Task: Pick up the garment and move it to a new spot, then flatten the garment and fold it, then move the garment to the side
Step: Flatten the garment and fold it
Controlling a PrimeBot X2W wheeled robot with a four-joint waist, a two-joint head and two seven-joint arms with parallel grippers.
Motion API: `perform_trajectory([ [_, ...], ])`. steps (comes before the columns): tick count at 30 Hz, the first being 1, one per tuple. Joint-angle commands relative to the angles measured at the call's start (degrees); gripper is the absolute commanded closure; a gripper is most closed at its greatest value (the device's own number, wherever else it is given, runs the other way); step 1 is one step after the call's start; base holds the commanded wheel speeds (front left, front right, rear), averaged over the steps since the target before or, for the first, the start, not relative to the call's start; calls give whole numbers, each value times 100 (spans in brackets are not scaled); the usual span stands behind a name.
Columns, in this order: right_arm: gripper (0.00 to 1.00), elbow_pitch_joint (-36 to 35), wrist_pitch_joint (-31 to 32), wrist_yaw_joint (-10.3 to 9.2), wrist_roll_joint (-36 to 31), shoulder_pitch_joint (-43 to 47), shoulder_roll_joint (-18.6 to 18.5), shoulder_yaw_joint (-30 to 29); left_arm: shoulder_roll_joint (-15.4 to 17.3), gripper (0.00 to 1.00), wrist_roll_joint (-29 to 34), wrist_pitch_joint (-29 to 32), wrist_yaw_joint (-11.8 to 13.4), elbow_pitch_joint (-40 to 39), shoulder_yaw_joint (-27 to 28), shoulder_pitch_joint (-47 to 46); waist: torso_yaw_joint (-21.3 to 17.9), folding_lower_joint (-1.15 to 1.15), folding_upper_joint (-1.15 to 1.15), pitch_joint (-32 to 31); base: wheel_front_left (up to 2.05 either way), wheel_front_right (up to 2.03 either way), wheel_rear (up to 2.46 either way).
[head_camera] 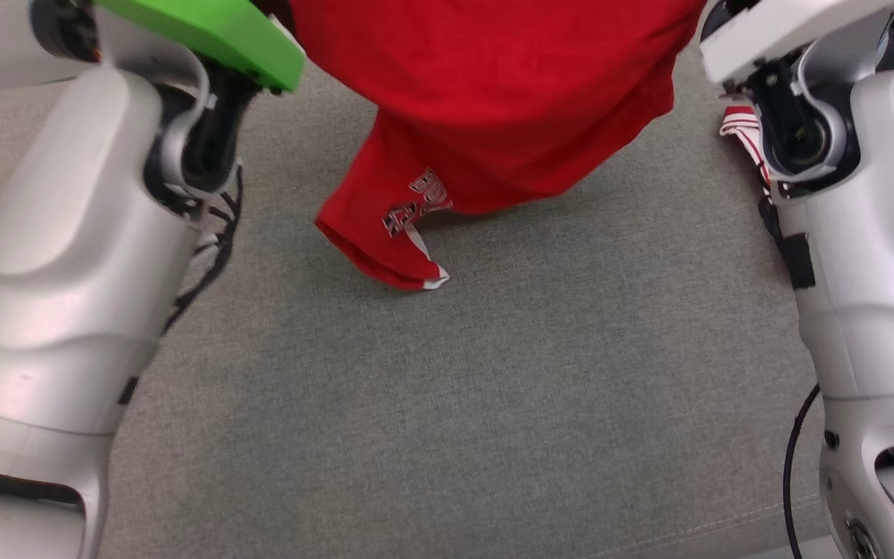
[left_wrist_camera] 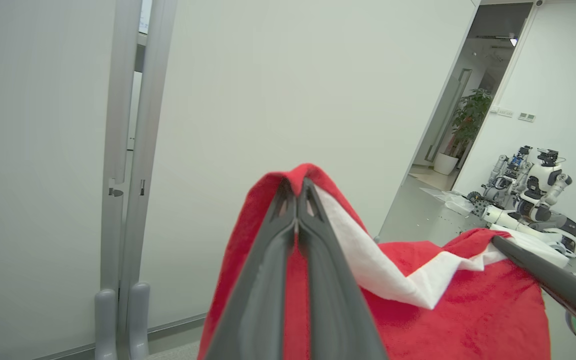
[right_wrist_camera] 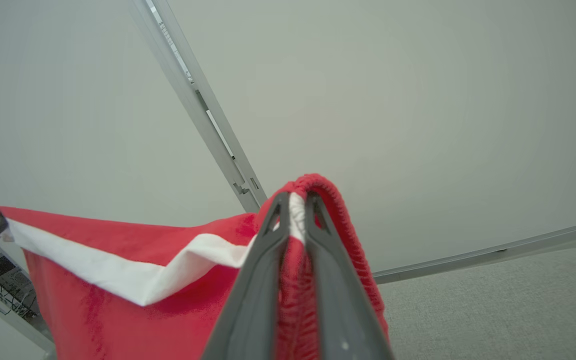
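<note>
1. Grey fabric tabletop [head_camera: 532, 388] fills the head view; the red garment [head_camera: 493, 101] hangs between the left forearm [head_camera: 82, 233] and right forearm [head_camera: 874, 233], its lowest corner reaching down to the tabletop
2. Left wrist view, white wall [left_wrist_camera: 268, 75] behind: the left gripper [left_wrist_camera: 296, 186] is clamped on the garment's red-and-white edge
3. Right wrist view, pale wall [right_wrist_camera: 418, 100] behind: the right gripper [right_wrist_camera: 297, 200] pinches the garment's ribbed red hem
</note>
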Motion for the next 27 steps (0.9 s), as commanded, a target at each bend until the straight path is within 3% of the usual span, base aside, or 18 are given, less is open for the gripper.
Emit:
perform_trajectory([
  [1,100,91,-42,-1,89,-238,76,-75,143,100,16,-56,-44,-27,77,-174,-118,0,0,432,0,0,0],
  [7,100,501,-1105,-1,47,-1158,259,-21,415,100,261,-738,-150,-144,519,-752,-164,0,0,839,0,0,0],
  [12,100,630,-2082,-1,-119,-1649,274,158,362,100,506,-948,-369,-489,925,-962,-109,0,0,979,0,0,0],
  [18,100,1260,-2190,-1,-199,-1243,224,643,83,100,814,-950,-691,-522,1163,-100,85,0,0,1053,0,0,0],
  [22,100,1671,-2093,-1,53,-781,40,1143,-137,100,605,-951,-773,-378,1233,663,203,0,0,976,0,0,0],
  [25,100,1709,-1870,-1,429,-343,-121,1481,-151,100,176,-952,-790,-471,887,1196,282,0,0,792,0,0,0],
  [27,100,1605,-1668,-1,735,21,-233,1755,47,100,-197,-915,-791,-623,488,1652,307,0,0,655,0,0,0],
])
